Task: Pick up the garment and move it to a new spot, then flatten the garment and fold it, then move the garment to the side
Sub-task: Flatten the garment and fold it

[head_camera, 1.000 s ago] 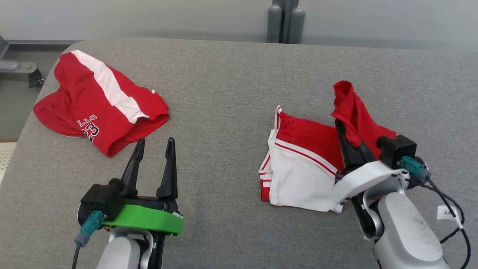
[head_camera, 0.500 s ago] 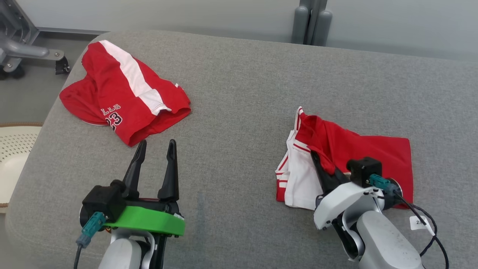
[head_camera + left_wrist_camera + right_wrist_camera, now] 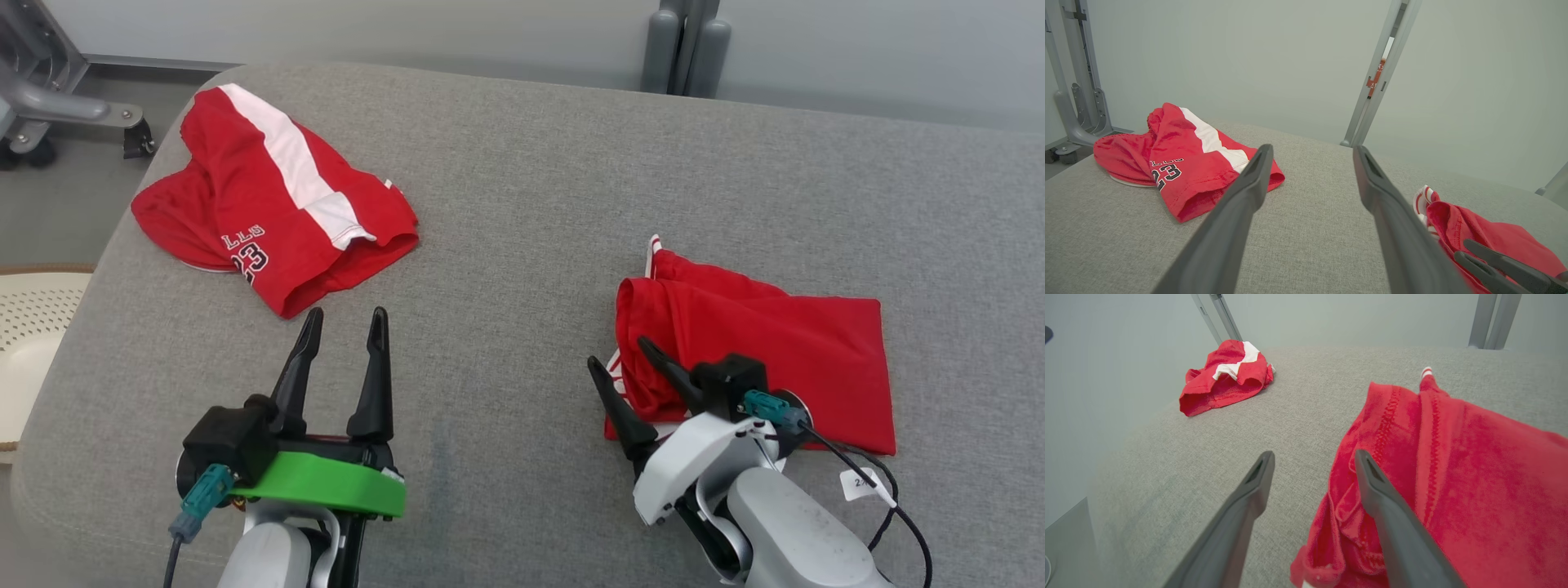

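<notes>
The right gripper is hanging with its fingers spread wide and nothing pinched between them. It is sitting at the left end of the folded red garment. In the right wrist view one finger is reaching over bare grey fabric while the other is lying over the red cloth beside a stitched hem. Whether that finger is pressing on the cloth, I cannot tell. The garment is lying flat as a rough rectangle on the right half of the grey padded surface, closer to the near edge than the far one. A sliver of white and red striping is peeking out at its left end.

Over on the left, the left gripper is also standing spread and gripping nothing, hovering by the near edge. A second red garment, with a white stripe and the number 23 on it, is lying crumpled in the far left corner, just beyond those fingertips and well apart from the folded one.
</notes>
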Robot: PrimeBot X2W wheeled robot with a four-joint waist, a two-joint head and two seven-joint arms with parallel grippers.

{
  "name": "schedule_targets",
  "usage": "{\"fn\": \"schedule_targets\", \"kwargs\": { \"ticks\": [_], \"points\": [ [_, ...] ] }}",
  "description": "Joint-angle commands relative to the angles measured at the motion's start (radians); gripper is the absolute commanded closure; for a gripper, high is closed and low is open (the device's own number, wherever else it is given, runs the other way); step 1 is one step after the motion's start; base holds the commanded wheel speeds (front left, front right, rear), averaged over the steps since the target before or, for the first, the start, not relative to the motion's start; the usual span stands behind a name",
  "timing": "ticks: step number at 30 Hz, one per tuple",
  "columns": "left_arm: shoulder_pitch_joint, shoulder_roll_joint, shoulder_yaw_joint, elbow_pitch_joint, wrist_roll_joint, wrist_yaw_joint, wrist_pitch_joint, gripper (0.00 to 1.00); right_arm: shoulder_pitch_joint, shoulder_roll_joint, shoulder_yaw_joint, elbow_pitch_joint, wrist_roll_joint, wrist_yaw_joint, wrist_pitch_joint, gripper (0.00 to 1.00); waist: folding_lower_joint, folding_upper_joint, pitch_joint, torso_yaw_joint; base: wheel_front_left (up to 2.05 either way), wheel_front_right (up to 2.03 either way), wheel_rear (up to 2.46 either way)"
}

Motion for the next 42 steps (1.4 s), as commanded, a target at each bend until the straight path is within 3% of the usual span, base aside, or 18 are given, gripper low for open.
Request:
{"fn": "schedule_targets", "kwargs": {
  "ticks": [1,6,13,21,31,42],
  "points": [
    [0.015,0.002,0.003,0.0,-0.002,0.003,-0.003,0.0,-0.019,-0.004,0.011,-0.019,0.007,-0.002,-0.006,0.0,0.0,0.0,0.0,-0.011,0.0,0.0,0.0],
    [0.017,0.002,0.01,-0.003,0.006,0.001,-0.003,0.0,-0.033,-0.009,-0.054,-0.105,-0.077,-0.002,-0.012,0.0,0.0,0.0,-0.009,-0.057,0.0,0.0,0.0],
    [0.007,0.002,0.019,-0.028,0.008,0.004,-0.003,0.0,0.037,-0.084,-0.233,-0.34,-0.27,-0.002,-0.011,0.0,0.0,0.0,-0.01,-0.115,0.0,0.0,0.0],
    [0.003,0.002,0.038,-0.064,0.034,0.009,-0.003,0.0,0.155,-0.068,-0.403,-0.481,-0.328,-0.002,-0.011,0.0,0.0,0.0,0.0,-0.169,0.0,0.0,0.0],
    [0.011,0.002,0.044,-0.092,0.087,0.012,-0.003,0.0,0.249,-0.027,-0.486,-0.554,-0.351,-0.002,-0.011,0.0,0.0,0.0,0.012,-0.206,0.0,0.0,0.0],
    [-0.004,0.002,0.036,-0.083,0.081,0.004,-0.003,0.0,0.248,-0.011,-0.488,-0.545,-0.357,-0.002,-0.011,0.0,0.0,0.0,0.019,-0.198,0.0,0.0,0.0]
  ]
}}
